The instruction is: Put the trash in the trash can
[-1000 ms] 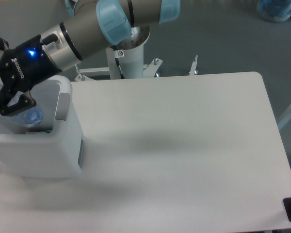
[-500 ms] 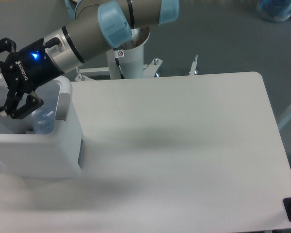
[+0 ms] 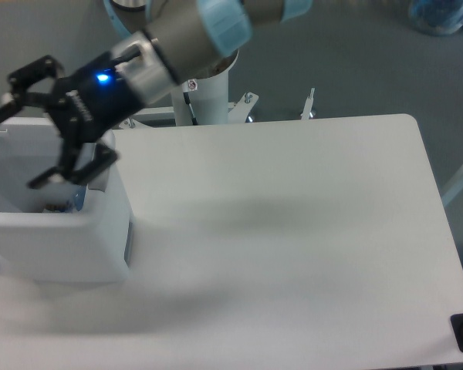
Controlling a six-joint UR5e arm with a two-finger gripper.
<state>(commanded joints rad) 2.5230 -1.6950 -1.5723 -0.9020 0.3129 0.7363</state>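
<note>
One fixed view is all we have. White lettering runs along the black body of the gripper, beside a lit blue lamp, but it is too small and blurred for us to read; we find no other legible writing or brand.

We see the jaws spread wide and released, with nothing between the fingers. The gripper hangs over the open top of the trash can, which stands at the left edge of the white table. Inside the can, near its right wall, we make out a bit of the bottle with a bluish tint, and something dark beside it that we cannot identify. The plastic bag is not something we can pick out.

Compared with half a second ago, we find the gripper further right, its body now over the can's right rim rather than its left part. The bottle then stood out clearly under the fingers; now it lies lower, mostly hidden. The arm has swung rightward as well.
</note>
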